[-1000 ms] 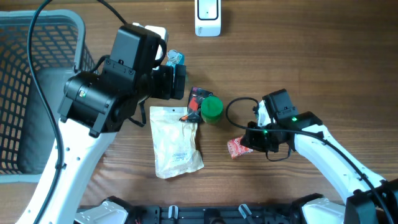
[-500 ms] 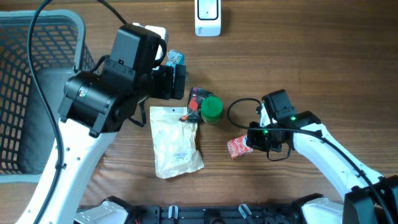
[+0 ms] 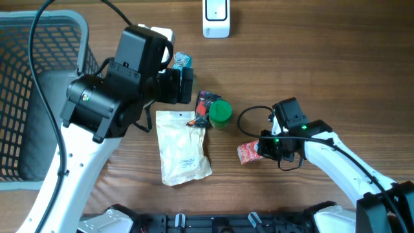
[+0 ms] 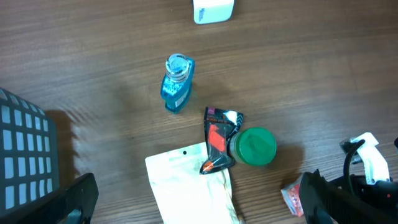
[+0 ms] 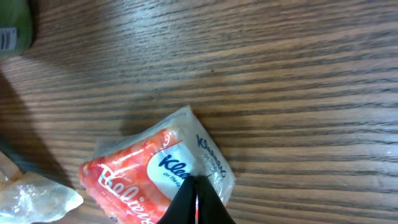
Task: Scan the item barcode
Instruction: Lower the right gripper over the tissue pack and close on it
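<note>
The item is a small orange and white Kleenex tissue pack [image 3: 246, 153] [image 5: 137, 180] lying on the wooden table right of centre. My right gripper [image 5: 197, 182] [image 3: 260, 149] is shut, its black tips together above the clear wrapper at the pack's right edge. No barcode shows on the pack's visible face. My left gripper [image 4: 198, 191] hangs open high above the table's middle, its fingers wide apart over the white pouch [image 4: 186, 190] with nothing between them. A white scanner unit [image 3: 216, 18] [image 4: 213, 10] stands at the table's far edge.
A blue bottle [image 3: 182, 60], a black and red packet [image 3: 205, 105], a green-lidded jar [image 3: 221, 112] and the white pouch [image 3: 182, 150] lie mid-table. A grey wire basket [image 3: 26, 97] fills the left side. A black cable loops by the right wrist.
The right wrist has shifted slightly toward the table's front and its jaws have finished closing above the pack's edge. The pack has barely moved. The left arm is still.
</note>
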